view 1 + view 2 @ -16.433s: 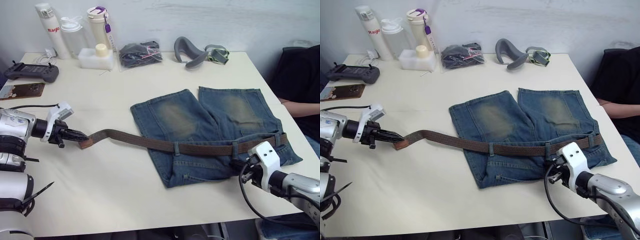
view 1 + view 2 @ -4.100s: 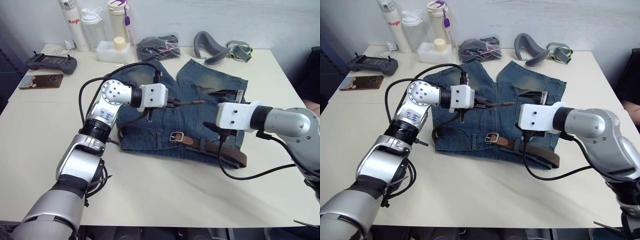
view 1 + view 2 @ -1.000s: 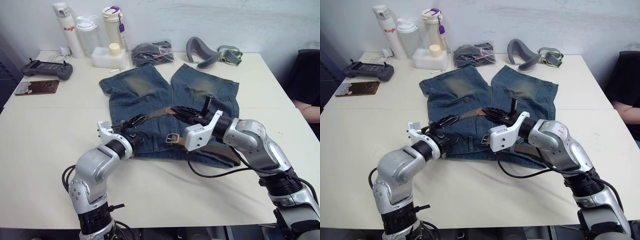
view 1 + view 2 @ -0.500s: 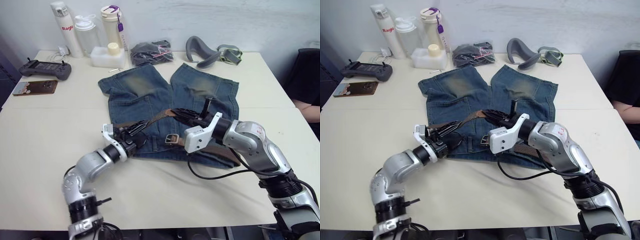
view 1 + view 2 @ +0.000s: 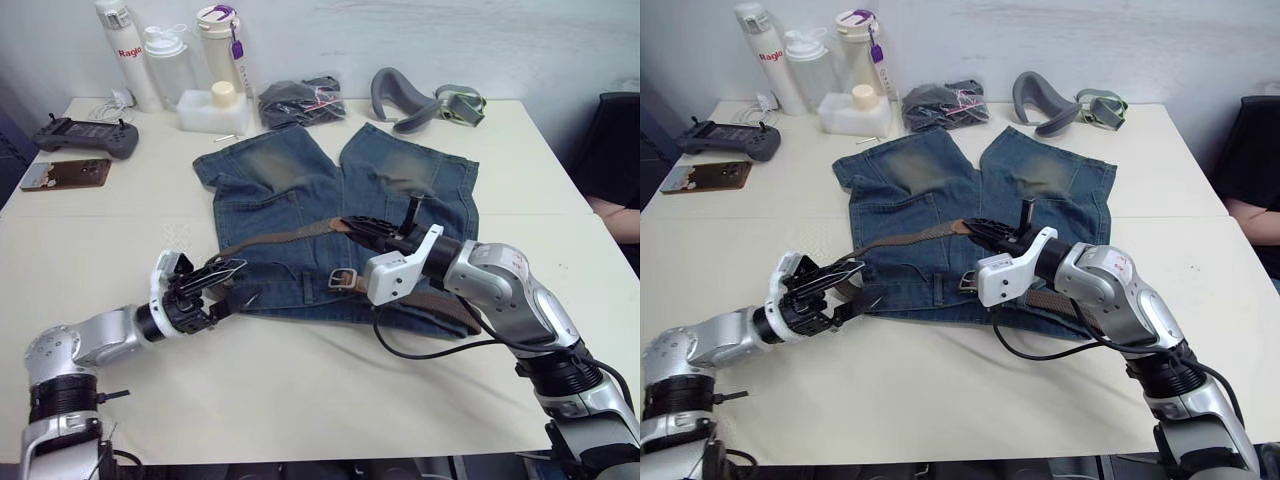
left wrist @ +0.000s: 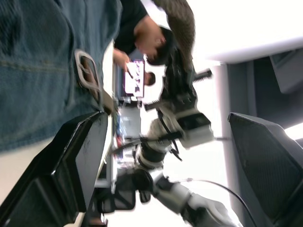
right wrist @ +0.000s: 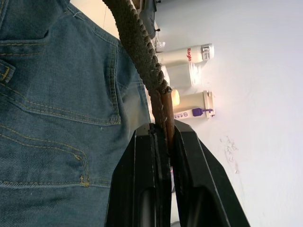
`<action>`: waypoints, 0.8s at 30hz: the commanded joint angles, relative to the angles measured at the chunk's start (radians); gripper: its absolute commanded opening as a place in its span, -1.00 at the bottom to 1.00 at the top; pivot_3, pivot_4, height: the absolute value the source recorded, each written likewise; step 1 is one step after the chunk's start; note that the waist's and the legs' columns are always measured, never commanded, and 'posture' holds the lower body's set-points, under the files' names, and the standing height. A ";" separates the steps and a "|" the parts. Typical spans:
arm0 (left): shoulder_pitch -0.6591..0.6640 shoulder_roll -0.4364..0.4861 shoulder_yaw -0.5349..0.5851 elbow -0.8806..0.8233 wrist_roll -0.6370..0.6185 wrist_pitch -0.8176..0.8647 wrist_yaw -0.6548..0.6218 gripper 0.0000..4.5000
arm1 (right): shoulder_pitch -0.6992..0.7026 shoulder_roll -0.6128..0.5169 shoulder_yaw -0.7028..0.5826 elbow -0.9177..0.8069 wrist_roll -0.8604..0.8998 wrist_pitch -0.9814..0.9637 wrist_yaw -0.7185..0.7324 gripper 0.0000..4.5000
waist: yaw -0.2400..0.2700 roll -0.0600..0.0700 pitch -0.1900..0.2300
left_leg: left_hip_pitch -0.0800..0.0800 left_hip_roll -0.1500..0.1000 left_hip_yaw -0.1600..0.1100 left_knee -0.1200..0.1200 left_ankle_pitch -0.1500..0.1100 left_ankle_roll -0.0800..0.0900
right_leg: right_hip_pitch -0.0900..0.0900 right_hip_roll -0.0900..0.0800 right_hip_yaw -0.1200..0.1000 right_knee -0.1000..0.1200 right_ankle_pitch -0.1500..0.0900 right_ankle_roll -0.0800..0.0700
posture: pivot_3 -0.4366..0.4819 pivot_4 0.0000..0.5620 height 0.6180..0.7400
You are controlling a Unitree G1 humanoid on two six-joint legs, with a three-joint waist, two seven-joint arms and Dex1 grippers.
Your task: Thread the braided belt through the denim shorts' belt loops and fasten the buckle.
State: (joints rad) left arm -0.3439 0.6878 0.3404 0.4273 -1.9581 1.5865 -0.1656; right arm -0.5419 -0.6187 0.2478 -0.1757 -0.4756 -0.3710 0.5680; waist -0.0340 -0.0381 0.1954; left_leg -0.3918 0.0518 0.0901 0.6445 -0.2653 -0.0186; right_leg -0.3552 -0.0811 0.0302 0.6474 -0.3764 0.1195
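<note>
Blue denim shorts with faded yellowish-tan patches on both legs (image 5: 330,200) lie flat mid-table on the cream table top (image 5: 300,400), waistband toward the near edge, legs pointing far. Dark-brown braided belt with tan leather ends (image 5: 270,238) runs along the waistband: its silver rectangular buckle (image 5: 344,277) sits on the waistband near centre, one stretch continues right under the right arm, another stretch lifts off the denim and rises from the left end of the waistband toward the centre. Right gripper (image 5: 975,229) is clamped tight on the belt's tan leather tip, holding it just above the shorts (right wrist view confirms the strap pinched between the two black fingers (image 7: 144,189)). Left gripper (image 5: 222,272) hovers at the near-left corner of the waistband, fingers spread apart, nothing between them; the left wrist view looks through that gap at the buckle and denim. Can't tell which belt loops the strap passes through. Far edge of the table: white bottles (image 5: 165,55), a dark bundle in a clear bag (image 5: 297,100), a grey curved padded strap (image 5: 398,97). Far left: a black handheld controller (image 5: 85,138) and a brown phone-sized slab (image 5: 63,175). A person's arm (image 5: 622,218) shows at the right edge.
</note>
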 commanded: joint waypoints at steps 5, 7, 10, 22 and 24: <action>-0.018 0.048 -0.101 -0.054 -0.014 -0.014 -0.169 0.97 | 0.000 0.005 -0.022 -0.034 0.017 0.007 -0.007 -1.00 | -0.001 0.000 0.000 | -0.001 0.002 0.000 0.000 0.000 -0.001 | 0.000 -0.002 0.000 0.000 0.000 0.000 | -0.05 -0.47 1.00; -0.017 0.067 -0.113 -0.051 -0.014 -0.017 -0.193 0.97 | 0.001 0.007 -0.022 -0.036 0.019 0.012 -0.006 -1.00 | -0.001 0.000 0.000 | -0.001 0.002 0.000 0.000 0.000 -0.001 | -0.001 -0.002 0.000 0.000 0.000 0.000 | -0.05 -0.47 1.00; -0.015 0.061 -0.116 -0.076 -0.014 -0.039 -0.212 0.97 | 0.003 0.009 -0.027 -0.041 0.021 0.018 -0.010 -1.00 | -0.006 0.000 0.000 | -0.001 0.003 0.001 0.000 0.000 -0.001 | -0.002 -0.002 0.000 0.000 0.000 -0.001 | -0.05 -0.47 1.00; -0.061 -0.036 -0.131 -0.090 -0.014 -0.084 -0.197 0.97 | 0.003 0.024 -0.036 -0.080 0.016 0.051 -0.018 -1.00 | -0.017 0.000 0.000 | -0.002 0.003 0.001 0.000 0.000 -0.001 | -0.002 -0.001 0.000 0.001 0.000 -0.001 | -0.05 -0.47 1.00; -0.041 -0.035 -0.115 -0.110 -0.014 -0.092 -0.197 0.97 | 0.000 0.025 -0.039 -0.084 0.017 0.055 -0.019 -1.00 | -0.019 0.000 0.000 | -0.002 0.003 0.001 0.000 0.000 -0.001 | -0.002 -0.001 0.000 0.001 0.000 -0.001 | -0.05 -0.47 1.00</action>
State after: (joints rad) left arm -0.3880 0.6486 0.2118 0.3596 -1.9580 1.5010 -0.3522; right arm -0.5368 -0.5958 0.2427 -0.2103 -0.4725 -0.3194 0.5621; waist -0.0530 -0.0378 0.1956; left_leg -0.3938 0.0550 0.0907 0.6447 -0.2656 -0.0192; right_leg -0.3573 -0.0824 0.0307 0.6478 -0.3767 0.1189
